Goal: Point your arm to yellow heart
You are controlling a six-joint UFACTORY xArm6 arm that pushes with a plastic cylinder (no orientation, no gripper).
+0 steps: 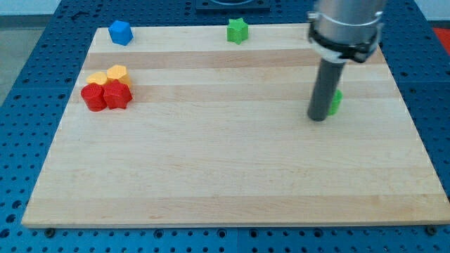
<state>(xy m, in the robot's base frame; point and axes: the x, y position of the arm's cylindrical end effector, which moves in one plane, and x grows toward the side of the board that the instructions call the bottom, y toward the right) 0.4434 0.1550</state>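
Observation:
Two yellow blocks sit at the view's left on the wooden board (pixel 225 161). One yellow block (pixel 117 72) has a lobed, heart-like outline; the other yellow block (pixel 98 78) lies just right of it. Which is the heart is hard to tell. Below them are a red block (pixel 92 97) and a red star-like block (pixel 117 95), all four touching in a cluster. My tip (pixel 318 117) rests on the board far to the right of the cluster, right next to a green block (pixel 335 102) that the rod partly hides.
A blue block (pixel 121 32) sits at the board's top left corner. A green star (pixel 238 30) sits at the top edge near the middle. A blue pegboard surface (pixel 28 84) surrounds the board.

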